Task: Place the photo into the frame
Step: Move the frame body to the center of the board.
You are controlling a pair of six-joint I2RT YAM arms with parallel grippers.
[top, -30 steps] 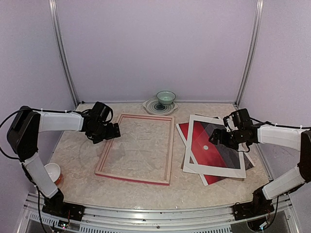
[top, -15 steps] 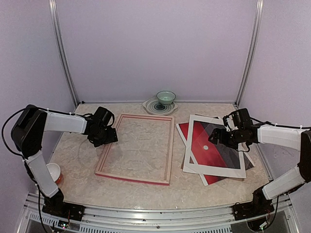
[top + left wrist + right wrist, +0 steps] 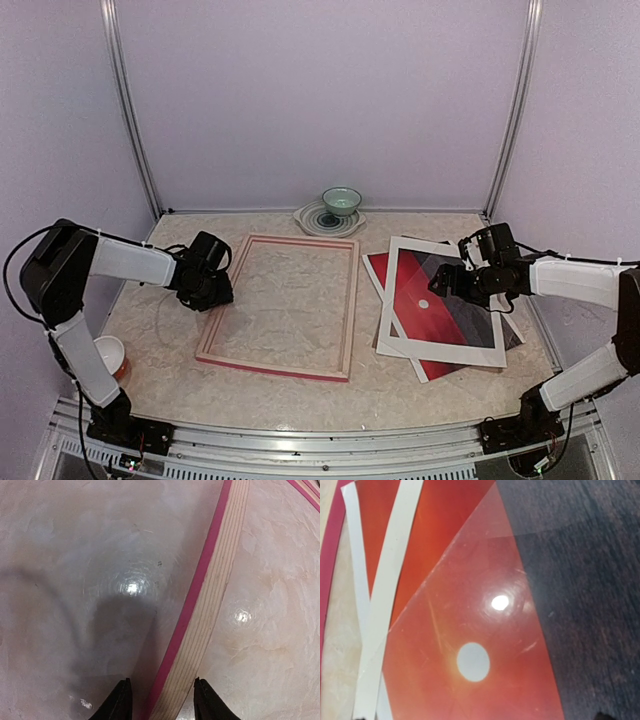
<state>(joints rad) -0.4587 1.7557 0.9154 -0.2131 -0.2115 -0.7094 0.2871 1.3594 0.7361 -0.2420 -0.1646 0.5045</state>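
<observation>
Straddling the near-left rail of the frame (image 3: 215,595), the left gripper (image 3: 162,700) has its jaws partly open, one fingertip on each side of the pale wood strip. The rail runs up and away between the jaws, its pink-red edge facing the left-hand finger. A thin sliver of table (image 3: 160,330) shows between that finger and the pink edge, so the jaws are not clamped on the rail. Whether the other finger touches the wood cannot be told. Beyond the rail, on the right-hand finger's side, bare table fills the inside of the frame, which lies flat.

Over on the other side, the right gripper (image 3: 445,285) hangs with its jaws spread wide and nothing between them; its fingers are almost wholly out of its own wrist view. Directly beneath those jaws lies the photo (image 3: 435,680), flat on the table, red sky up, its white sun dot (image 3: 473,661) just below the gripper. A clear sheet (image 3: 470,580) lies slantwise over the print, its edge crossing the red. A white mat (image 3: 392,300) rests on the photo, askew to it, its strips showing off to the left of the jaws. The photo sits just beside the frame's right rail, outside it.

Far ahead of both grippers, a green bowl (image 3: 341,200) stands on a plate (image 3: 310,218) at the back wall.
</observation>
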